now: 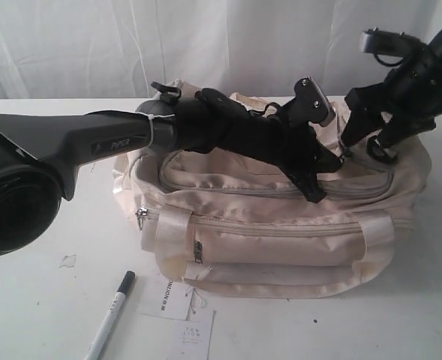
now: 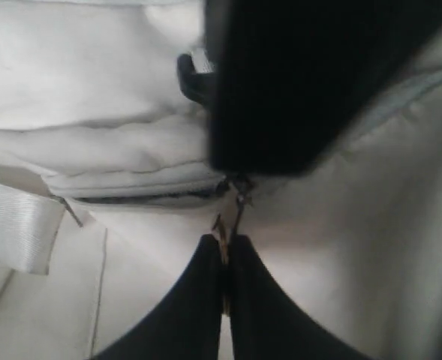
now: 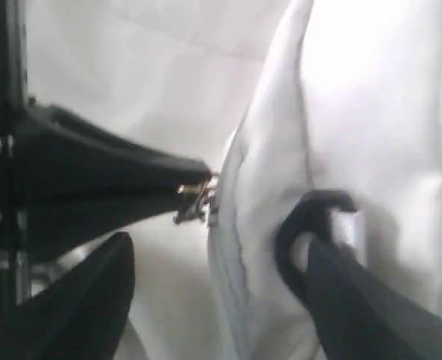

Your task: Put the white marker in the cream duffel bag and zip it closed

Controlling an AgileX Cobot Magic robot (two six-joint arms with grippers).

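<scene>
The white marker [image 1: 112, 315] with its black cap lies on the table in front of the cream duffel bag [image 1: 281, 240], outside it. My left gripper [image 1: 316, 193] reaches across the bag's top toward its right end. There its fingers [image 2: 205, 300] are shut on the grey zipper pull [image 2: 232, 217]. Beside the pull a narrow dark slit [image 2: 145, 196] shows along the zipper. My right gripper [image 1: 367, 150] hovers at the bag's right end, and its fingers [image 3: 93, 300] stand wide apart with only fabric between them. One finger sits by a black end clip [image 3: 311, 214].
White paper tags [image 1: 183, 322] lie on the table [image 1: 40, 300] beside the marker. The left arm's dark forearm [image 1: 93, 139] spans the bag's left half. A white curtain [image 1: 205, 37] hangs behind. A shiny strap handle [image 1: 175, 225] crosses the bag's front.
</scene>
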